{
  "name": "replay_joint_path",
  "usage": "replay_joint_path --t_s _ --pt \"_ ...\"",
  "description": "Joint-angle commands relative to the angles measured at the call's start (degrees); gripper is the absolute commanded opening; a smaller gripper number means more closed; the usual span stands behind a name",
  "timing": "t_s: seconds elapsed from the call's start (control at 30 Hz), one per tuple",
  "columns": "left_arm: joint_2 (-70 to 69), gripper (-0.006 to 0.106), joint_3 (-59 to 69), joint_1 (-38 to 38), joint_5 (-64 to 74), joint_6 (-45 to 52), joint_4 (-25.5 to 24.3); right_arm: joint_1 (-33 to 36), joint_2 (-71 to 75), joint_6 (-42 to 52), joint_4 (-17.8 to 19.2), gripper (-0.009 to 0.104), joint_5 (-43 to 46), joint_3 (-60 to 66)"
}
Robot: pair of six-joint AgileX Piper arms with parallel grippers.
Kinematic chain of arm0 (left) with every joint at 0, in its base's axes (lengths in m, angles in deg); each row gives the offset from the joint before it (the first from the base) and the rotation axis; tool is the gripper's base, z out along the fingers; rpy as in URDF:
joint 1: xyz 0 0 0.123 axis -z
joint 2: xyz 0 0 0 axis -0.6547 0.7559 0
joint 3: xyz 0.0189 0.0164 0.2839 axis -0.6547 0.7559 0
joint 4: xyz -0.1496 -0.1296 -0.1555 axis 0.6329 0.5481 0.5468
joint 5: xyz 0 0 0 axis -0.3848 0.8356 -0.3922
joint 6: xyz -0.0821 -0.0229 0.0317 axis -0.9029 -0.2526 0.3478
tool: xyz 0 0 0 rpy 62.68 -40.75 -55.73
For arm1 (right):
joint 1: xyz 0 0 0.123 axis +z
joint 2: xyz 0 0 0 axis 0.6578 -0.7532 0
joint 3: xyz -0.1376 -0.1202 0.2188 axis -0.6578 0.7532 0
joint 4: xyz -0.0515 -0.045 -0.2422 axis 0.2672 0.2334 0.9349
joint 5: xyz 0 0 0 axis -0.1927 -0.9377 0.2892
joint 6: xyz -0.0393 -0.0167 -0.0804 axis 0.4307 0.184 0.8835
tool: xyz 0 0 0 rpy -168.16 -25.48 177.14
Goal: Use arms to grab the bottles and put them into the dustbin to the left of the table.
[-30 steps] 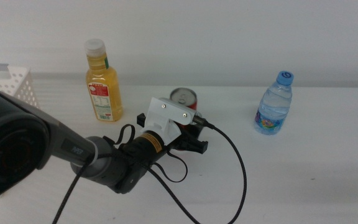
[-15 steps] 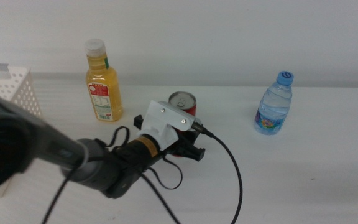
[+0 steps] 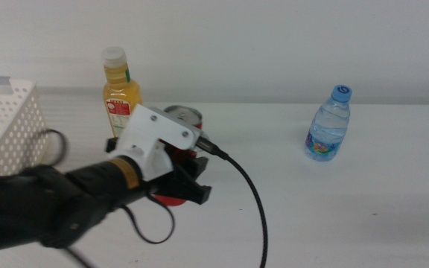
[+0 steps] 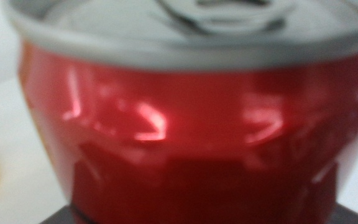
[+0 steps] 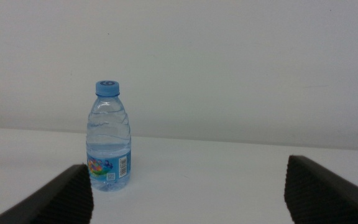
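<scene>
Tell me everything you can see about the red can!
The red can is a shiny metal drink can with a silver top and a pull tab, still unopened as far as it shows. In the left wrist view it fills the picture, glossy red with bright reflections, too blurred to read any print. It stays upright and looks lifted off the table, held by the left gripper, whose dark jaws close around its lower body. It sits just right of the yellow juice bottle, not touching it.

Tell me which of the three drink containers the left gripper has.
The red soda can, between the left gripper jaws; juice bottle and water bottle stand free.
</scene>
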Motion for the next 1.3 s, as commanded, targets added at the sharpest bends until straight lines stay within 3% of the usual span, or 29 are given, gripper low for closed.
replay_joint_path --t_s 0.0,0.33,0.5,0.8,1.03,1.27 --pt "-6.5 -0.002 0.1 0.2 8.2 -0.1 0.6 0.0 2.2 0.3 0.2 0.082 0.1 2.5" --pt "-19.3 -0.002 -11.6 -1.7 55.9 0.6 1.7 0.0 2.2 0.3 0.2 0.082 0.1 2.5" --pt "-19.2 -0.002 -19.1 -9.2 69.5 10.7 5.0 0.0 2.2 0.3 0.2 0.082 0.1 2.5" --pt "-15.2 -0.002 -31.0 -36.3 80.4 33.5 19.1 0.0 2.2 0.3 0.2 0.082 0.1 2.5" --pt "-0.9 -0.002 -46.2 -50.4 93.1 40.3 18.9 0.0 2.2 0.3 0.2 0.082 0.1 2.5" --pt "10.8 -0.002 -57.3 -56.0 93.8 43.2 14.8 0.0 2.2 0.3 0.2 0.082 0.1 2.5"
